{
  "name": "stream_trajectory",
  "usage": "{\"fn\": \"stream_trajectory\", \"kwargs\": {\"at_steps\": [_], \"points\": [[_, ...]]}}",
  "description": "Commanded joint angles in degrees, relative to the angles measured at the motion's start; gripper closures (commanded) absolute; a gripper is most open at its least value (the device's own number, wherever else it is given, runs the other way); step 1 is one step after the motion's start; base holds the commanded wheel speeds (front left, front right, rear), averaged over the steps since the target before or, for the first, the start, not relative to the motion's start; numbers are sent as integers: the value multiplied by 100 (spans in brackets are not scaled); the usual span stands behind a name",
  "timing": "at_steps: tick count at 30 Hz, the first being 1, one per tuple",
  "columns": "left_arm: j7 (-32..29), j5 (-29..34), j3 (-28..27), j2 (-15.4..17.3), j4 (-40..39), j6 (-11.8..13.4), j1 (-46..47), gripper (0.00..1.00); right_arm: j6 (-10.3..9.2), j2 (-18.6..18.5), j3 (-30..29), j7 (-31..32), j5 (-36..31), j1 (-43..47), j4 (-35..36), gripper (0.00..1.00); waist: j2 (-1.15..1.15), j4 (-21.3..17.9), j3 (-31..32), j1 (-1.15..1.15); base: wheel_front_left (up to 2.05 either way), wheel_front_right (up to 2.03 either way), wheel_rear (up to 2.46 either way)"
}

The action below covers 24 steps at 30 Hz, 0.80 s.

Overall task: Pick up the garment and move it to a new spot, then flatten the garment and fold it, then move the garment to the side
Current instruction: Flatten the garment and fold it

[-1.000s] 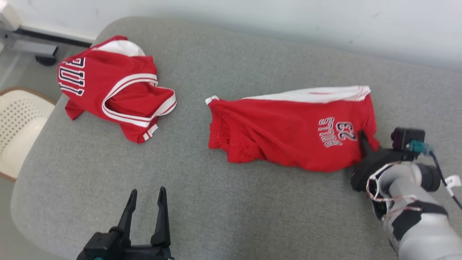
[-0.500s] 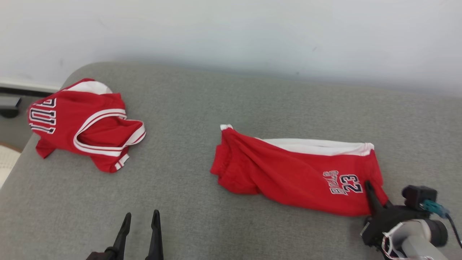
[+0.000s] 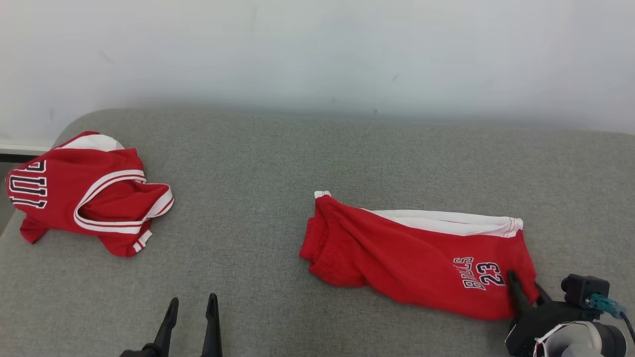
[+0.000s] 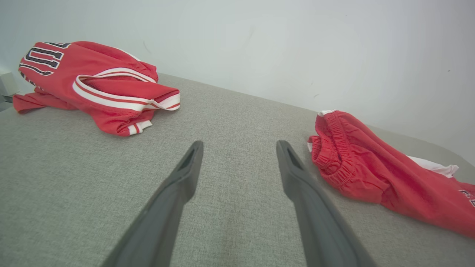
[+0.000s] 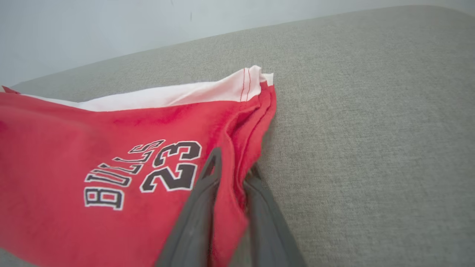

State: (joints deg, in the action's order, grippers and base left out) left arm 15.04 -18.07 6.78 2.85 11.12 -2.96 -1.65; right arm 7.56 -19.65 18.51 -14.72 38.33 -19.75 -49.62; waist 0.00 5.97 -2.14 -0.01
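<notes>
Left hand [image 3: 193, 298] spread, right hand [image 3: 524, 280] slightly open.

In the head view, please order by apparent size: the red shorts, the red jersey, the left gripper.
1. red shorts, largest
2. red jersey, next
3. left gripper, smallest, though the frame edge cuts it off

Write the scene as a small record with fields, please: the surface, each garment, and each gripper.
surface: grey padded surface, white wall behind it
garment 1: red shorts with a white band and "BULLS 23" print, lying rumpled on the robot's right
garment 2: red jersey with white trim, crumpled at the far left, apart from the shorts
left arm: left gripper open, holding nothing, over bare surface
right arm: right gripper slightly open astride the shorts' hem, beside the print
</notes>
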Motion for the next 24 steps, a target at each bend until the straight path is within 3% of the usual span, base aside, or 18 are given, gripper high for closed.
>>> {"fn": "stream_trajectory", "kwargs": {"at_steps": [1, 10, 24], "points": [[14, 18, -27, 8, 26, -2, -18, 0, -11, 39, -17, -35, -111, -85, -84, 0, 0, -21, 15, 1, 0, 0, 0], [14, 47, -145, 7, -11, -25, -100, 0, -11, 87, -276, -50, -487, -271, -251, 0, 0, -65, 86, 1, 0, 0, 0], [14, -32, -47, 8, 15, 15, 116, 0, -11, 119, -197, 708, -556, -1173, -1488, 0, 0, 122, -194, 1, 0, 0, 0]]}}
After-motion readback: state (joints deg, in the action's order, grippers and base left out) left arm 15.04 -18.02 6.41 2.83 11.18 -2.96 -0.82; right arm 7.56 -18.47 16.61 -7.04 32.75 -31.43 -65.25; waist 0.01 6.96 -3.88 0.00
